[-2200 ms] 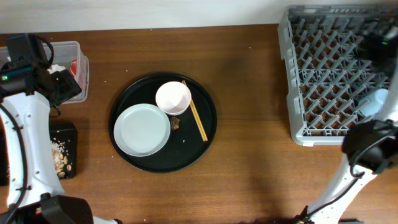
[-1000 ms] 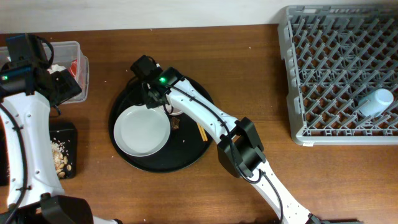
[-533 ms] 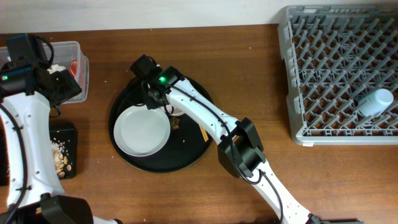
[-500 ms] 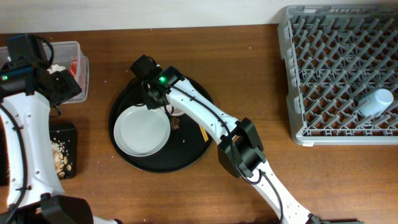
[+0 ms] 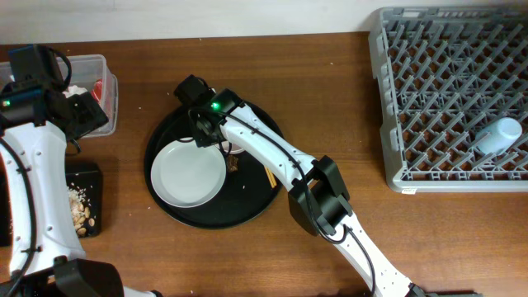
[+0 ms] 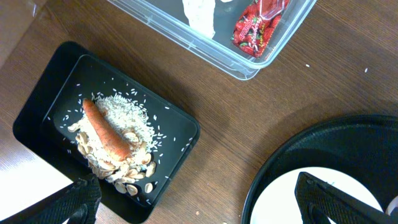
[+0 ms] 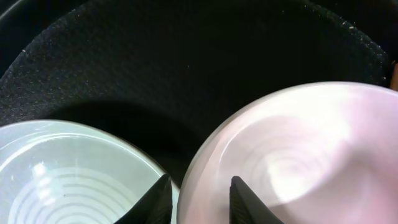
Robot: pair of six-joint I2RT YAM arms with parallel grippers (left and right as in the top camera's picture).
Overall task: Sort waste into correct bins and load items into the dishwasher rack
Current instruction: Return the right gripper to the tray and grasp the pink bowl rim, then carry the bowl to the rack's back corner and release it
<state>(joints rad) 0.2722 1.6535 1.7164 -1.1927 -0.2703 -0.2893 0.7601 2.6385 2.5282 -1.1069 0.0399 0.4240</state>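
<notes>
Straddling bowl [image 7: 292, 168] rim with right tool [image 7: 200, 198] spread. Likely light, stiff, slippery, breakable; best pinched across thin rim. Holding left tool [image 6: 198, 188] spread, empty.

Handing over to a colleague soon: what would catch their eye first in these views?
First, the right arm stretched across the table, its tool straddling the rim of a white bowl beside the white plate on the round black tray. Next, the orange carrot on rice in the black bin at the left, and a light-blue cup lying in the grey rack.
</notes>
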